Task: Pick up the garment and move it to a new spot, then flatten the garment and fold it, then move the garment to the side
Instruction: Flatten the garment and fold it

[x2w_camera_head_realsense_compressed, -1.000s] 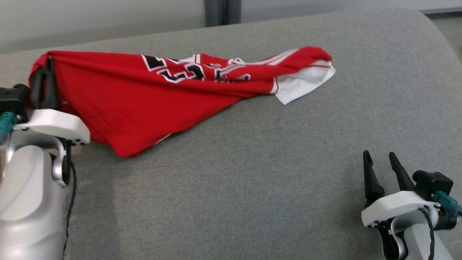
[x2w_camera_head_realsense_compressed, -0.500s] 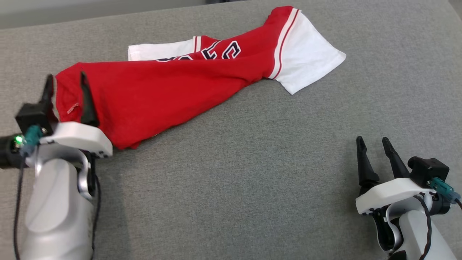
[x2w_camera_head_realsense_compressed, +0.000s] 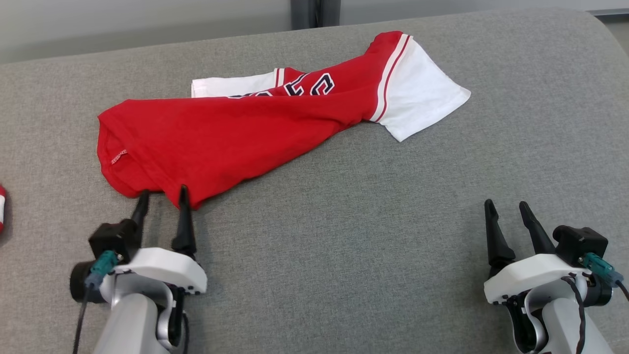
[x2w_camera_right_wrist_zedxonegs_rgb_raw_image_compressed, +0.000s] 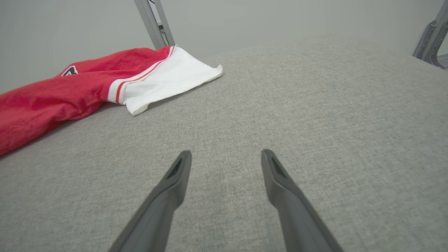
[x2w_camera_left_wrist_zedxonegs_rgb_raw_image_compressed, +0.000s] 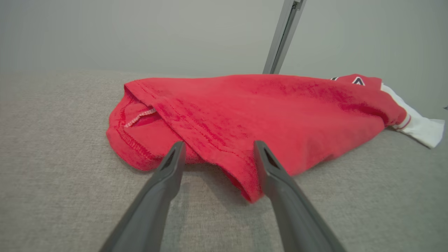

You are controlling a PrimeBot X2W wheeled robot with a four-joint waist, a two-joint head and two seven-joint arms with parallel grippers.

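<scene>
1. My left gripper (x2w_camera_head_realsense_compressed: 162,192) stands wide open, holding nothing, tips at the near-left hem of the garment (x2w_camera_head_realsense_compressed: 221,137).
2. My right gripper (x2w_camera_head_realsense_compressed: 505,204) gapes empty, well right of it, near me.

Red-and-white garment (x2w_camera_head_realsense_compressed: 231,142) on grey cushion (x2w_camera_head_realsense_compressed: 354,236), left claw (x2w_camera_head_realsense_compressed: 163,191) agape at its hem, perhaps touching, right claw (x2w_camera_head_realsense_compressed: 505,203) agape

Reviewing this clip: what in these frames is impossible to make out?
Shirt lettering: head view, folds hide most of it.
Hem label: head view, too small to read.
Red-and-white thing: head view, cut off by the left edge.
Grey post: head view, cut off by the top edge.
</scene>
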